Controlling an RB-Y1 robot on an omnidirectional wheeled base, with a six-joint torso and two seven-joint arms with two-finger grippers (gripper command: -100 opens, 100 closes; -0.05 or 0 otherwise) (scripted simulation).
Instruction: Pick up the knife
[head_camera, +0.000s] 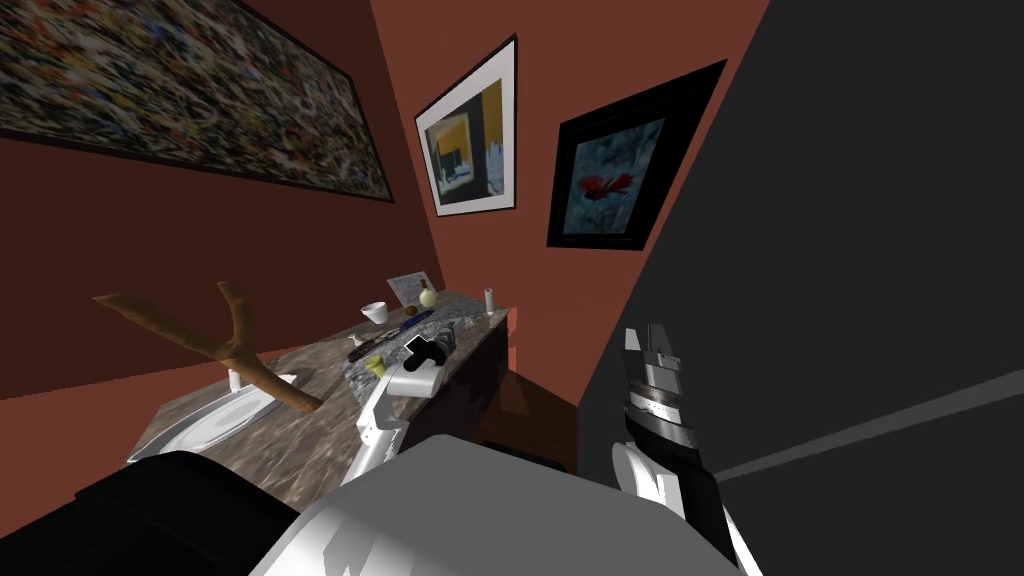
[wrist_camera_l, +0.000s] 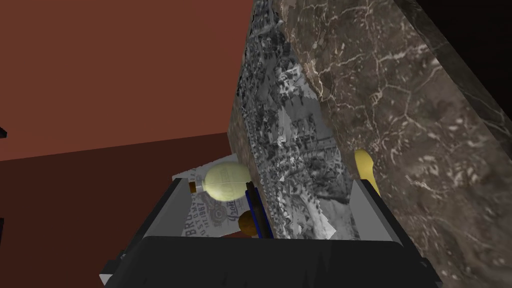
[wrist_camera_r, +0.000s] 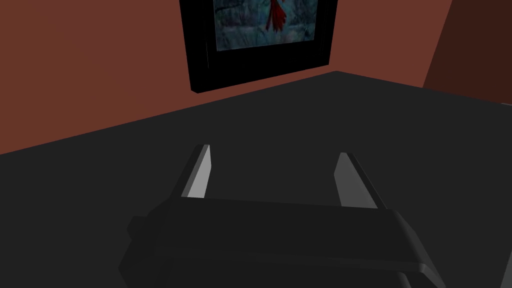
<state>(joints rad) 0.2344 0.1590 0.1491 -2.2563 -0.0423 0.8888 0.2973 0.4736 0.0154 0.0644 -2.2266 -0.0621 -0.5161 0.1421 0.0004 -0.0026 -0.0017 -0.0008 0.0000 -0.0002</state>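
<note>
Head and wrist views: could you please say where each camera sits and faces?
Head view: head-mounted, toward walls and their pictures, brown marble counter at lower left; both forearms show.
Left wrist view: left hand, along open left gripper, over crumpled grey sheet.
Right wrist view: right hand, along open right gripper, toward a wall.
Head and left wrist share counter, sheet.

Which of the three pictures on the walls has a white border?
The middle picture, showing yellow and dark shapes. The large left picture is speckled; the right picture has a broad black frame.
</note>
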